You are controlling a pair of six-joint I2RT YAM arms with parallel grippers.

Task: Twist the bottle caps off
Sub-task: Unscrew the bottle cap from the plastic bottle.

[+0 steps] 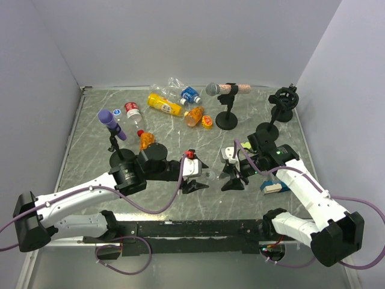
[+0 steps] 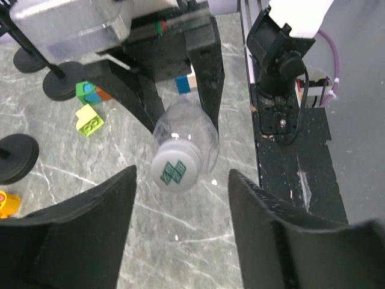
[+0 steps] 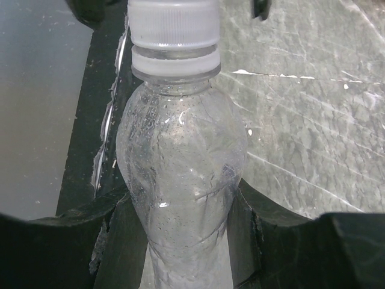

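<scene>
Your right tool [image 3: 183, 241] clamps the bottle [image 3: 180, 150], likely light and squashy. Your left tool [image 2: 182, 180] is apart; pinch the hard cap's [image 2: 174, 170] sides.

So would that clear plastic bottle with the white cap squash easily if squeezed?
Probably: the clear plastic bottle has visibly creased walls. Likely light too, since no liquid shows inside. Its white ribbed screw cap looks stiffer.
</scene>
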